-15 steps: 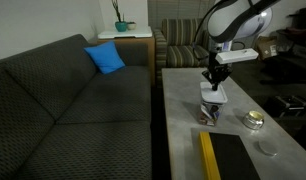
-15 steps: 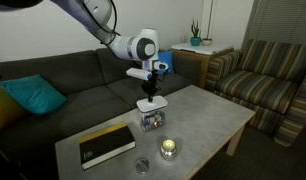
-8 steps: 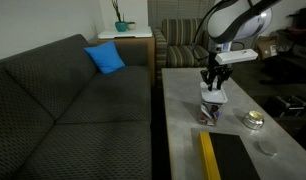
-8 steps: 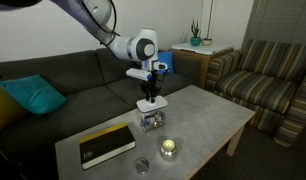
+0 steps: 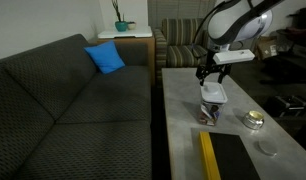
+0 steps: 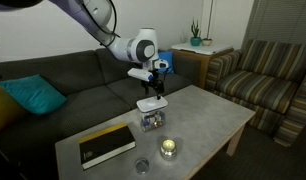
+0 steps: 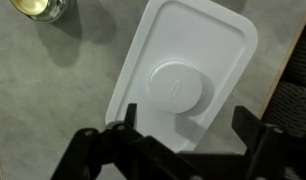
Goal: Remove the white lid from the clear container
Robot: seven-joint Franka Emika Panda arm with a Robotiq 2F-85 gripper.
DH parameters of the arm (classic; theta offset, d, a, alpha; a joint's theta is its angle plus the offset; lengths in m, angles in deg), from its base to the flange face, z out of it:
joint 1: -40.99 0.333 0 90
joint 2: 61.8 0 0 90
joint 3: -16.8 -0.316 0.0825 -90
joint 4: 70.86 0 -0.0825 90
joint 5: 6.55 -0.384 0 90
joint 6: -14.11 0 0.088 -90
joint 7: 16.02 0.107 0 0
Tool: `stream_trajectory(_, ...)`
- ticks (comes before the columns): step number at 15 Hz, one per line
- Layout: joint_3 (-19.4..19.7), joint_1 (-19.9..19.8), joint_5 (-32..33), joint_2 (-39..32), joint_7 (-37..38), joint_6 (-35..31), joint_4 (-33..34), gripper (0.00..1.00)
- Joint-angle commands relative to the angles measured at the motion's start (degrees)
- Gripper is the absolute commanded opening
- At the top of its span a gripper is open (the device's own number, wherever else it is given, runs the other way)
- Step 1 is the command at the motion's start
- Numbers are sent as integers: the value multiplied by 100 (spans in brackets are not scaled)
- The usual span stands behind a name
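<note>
Over the table, tool: the tool (image 6: 153, 90) hangs just above the white lid (image 6: 151, 102), released, with its fingers (image 7: 128, 118) spread wide and gripping nothing. The wrist view shows the lid's near edge between them.
Lid: the white lid rests on top of the clear container (image 6: 151, 122) and looks slightly tilted in an exterior view. Whether it is pressed fully home cannot be told. From the wrist view, its round raised centre faces up.
Container: it stands on the table (image 6: 208, 115) directly below the tool, dark and reddish contents showing through its walls. In the wrist view the lid hides it.
Jar: a small yellowish jar (image 6: 169, 148) stands near the container, apart from it.
Disc: a flat grey disc (image 6: 142, 165) lies by the table's edge, near the jar.
Book: a black book (image 6: 105, 145) with a yellow edge lies flat, apart from the container.
Setting: a dark sofa (image 6: 63, 80) runs along the table, and a striped armchair (image 6: 268, 75) stands at its end.
</note>
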Motion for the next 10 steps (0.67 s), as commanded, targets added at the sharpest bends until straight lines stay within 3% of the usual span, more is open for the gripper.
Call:
stream_trajectory(1,-77,-103,-99,-58,-12,-274,-73,100)
stream_trajectory(10,-95,-129,-171,-309,-42,-131,82,100)
